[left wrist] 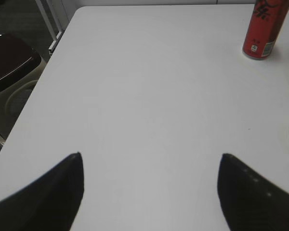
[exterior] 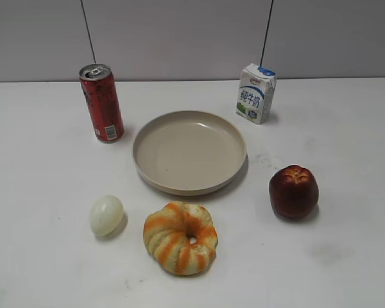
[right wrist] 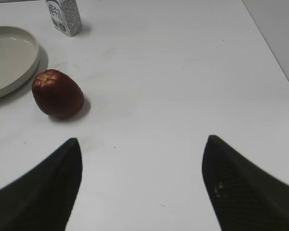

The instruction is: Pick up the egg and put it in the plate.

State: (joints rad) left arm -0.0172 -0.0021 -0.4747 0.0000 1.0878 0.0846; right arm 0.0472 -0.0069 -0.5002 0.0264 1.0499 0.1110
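Both grippers hang over bare table: the left gripper is spread wide and holds nothing, and the right gripper is spread almost as wide, also touching nothing. On the left, the egg, smooth, oval and pale cream, lies on the white table, near the front-left rim of the beige plate and just left of the orange-striped bread ring. A red apple sits right of the plate.
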